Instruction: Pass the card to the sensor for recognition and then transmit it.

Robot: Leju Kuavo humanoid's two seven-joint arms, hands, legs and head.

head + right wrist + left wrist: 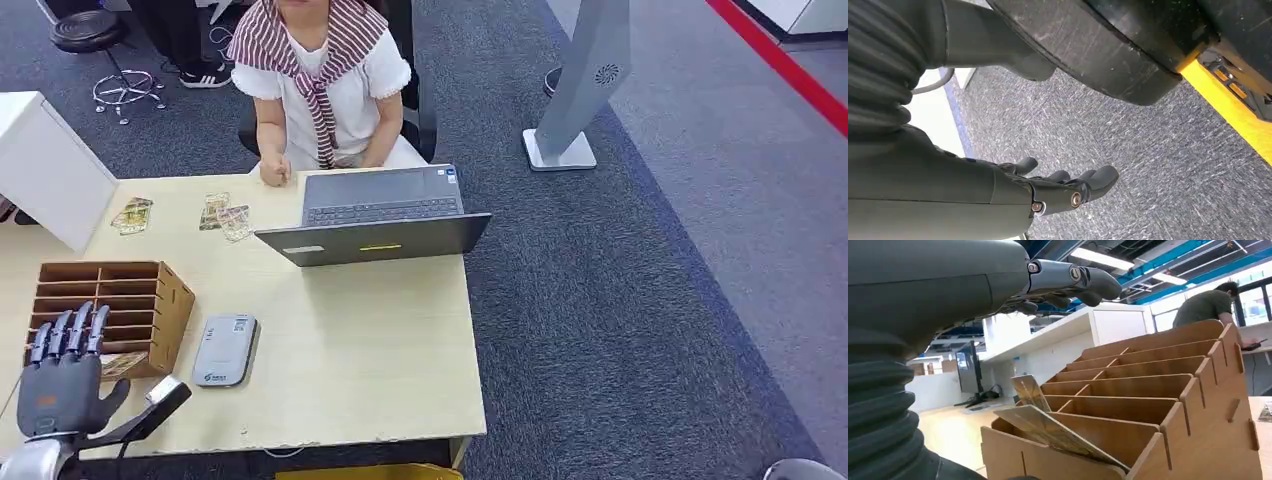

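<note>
The left hand point(62, 375) hovers at the near left corner of the worktop point(370, 350), fingers straight and spread, grasping nothing, just above the near end of the rack point(150, 300). The rack is a wooden slotted box, and the card point(1058, 432) to be fetched leans tilted in its nearest slot, one corner standing above the front wall; a second card point(1029, 391) stands in the slot behind it.

The step in hand looks like the pick. To do it well, the hand should probably come down over the nearest slot and pinch the raised corner of the card between thumb and a finger, then lift along the card's lean rather than straight up, so it does not jam against the divider or drag the rack. The second card sits close and could be caught too.

Just right of the rack lies the sensor point(225, 350), a flat grey reader, near it but not touching. The path from slot to sensor is short and open, with bare worktop beyond it out to the right edge. The near edge is close under the hand, so a dropped card could slide off.

Farther back stand a laptop point(385, 220), loose cards point(225, 215) and a seated person point(325, 80), the likely receiver.

The right hand point(1068, 187) hangs over the carpet point(1148, 165), fingers nearly straight, holding nothing that I can see.
</note>
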